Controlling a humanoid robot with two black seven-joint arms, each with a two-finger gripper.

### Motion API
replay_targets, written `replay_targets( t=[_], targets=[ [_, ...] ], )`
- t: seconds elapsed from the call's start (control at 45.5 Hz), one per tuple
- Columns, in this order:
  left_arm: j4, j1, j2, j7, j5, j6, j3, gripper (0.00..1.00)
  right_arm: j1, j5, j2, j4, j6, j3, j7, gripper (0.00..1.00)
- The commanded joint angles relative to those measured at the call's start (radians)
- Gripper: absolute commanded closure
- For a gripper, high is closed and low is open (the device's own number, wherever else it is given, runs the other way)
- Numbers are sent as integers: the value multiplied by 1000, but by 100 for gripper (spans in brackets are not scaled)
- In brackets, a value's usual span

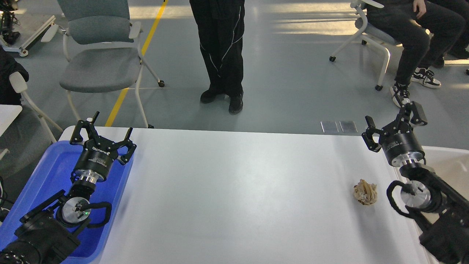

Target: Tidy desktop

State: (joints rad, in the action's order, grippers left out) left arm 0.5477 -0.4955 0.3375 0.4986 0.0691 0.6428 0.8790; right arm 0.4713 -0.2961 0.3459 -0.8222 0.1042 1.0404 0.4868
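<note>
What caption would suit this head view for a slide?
Both grippers open, left over blue tray, paper ball on desktop.

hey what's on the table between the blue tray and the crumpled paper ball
Nothing: in the head view the desktop is bare between the blue tray and the paper ball.

Desktop layout — tray left, bin right

A crumpled paper ball [365,192] lies on the desktop [234,190] near its right edge; tray [33,183] left, bin [445,165] right.
</note>
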Motion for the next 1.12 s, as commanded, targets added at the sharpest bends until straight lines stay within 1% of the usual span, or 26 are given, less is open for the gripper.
replay_targets(
  t=[0.0,0.176,0.417,0.659,1.098],
  targets=[
    [0,0,0,0,0,0,0,0,-111,-141,-123,-61,-21,171,82,0],
    [0,0,0,0,1,0,0,0,-141,-195,-168,-61,-20,162,82,0],
    [0,0,0,0,0,0,0,0,-135,-201,-153,-41,-9,147,82,0],
    [0,0,0,0,0,0,0,0,-145,-192,-157,-38,-4,47,82,0],
    [0,0,0,0,0,0,0,0,-119,-184,-157,-15,-11,13,79,0]
  ],
)
